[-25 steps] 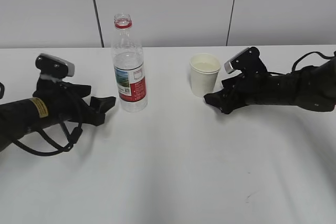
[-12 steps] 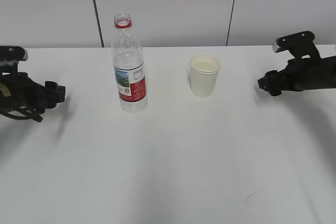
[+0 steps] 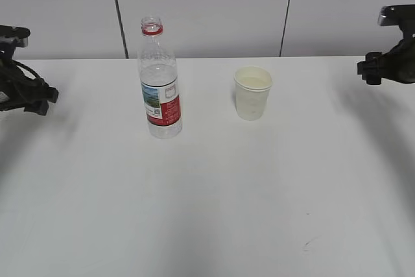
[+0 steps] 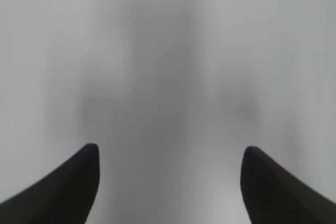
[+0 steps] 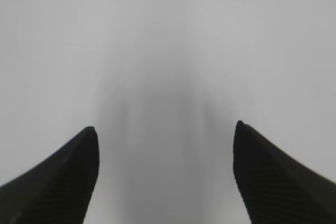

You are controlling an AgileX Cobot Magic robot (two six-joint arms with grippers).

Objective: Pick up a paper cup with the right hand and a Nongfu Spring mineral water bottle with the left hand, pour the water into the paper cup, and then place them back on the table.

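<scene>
The Nongfu Spring mineral water bottle (image 3: pixel 159 85) stands upright and uncapped on the white table (image 3: pixel 214 186), left of centre. To its right the paper cup (image 3: pixel 252 92) stands upright, apart from it. At the far left edge my left gripper (image 3: pixel 47 102) hangs well clear of the bottle. Over at the far right edge my right gripper (image 3: pixel 363 69) is held far from the cup. Both wrist views show only bare table between wide-apart black fingertips: left gripper (image 4: pixel 169 156) open, right gripper (image 5: pixel 165 135) open. Neither holds anything.
A grey panelled wall (image 3: pixel 207 4) with dark vertical seams runs behind the table's far edge. A small dark scuff mark (image 3: pixel 310 243) lies on the near right of the tabletop.
Both arms have drawn back outward, the left from beside the bottle to the left edge, the right from beside the cup to the right edge. Bottle and cup have stayed put.
</scene>
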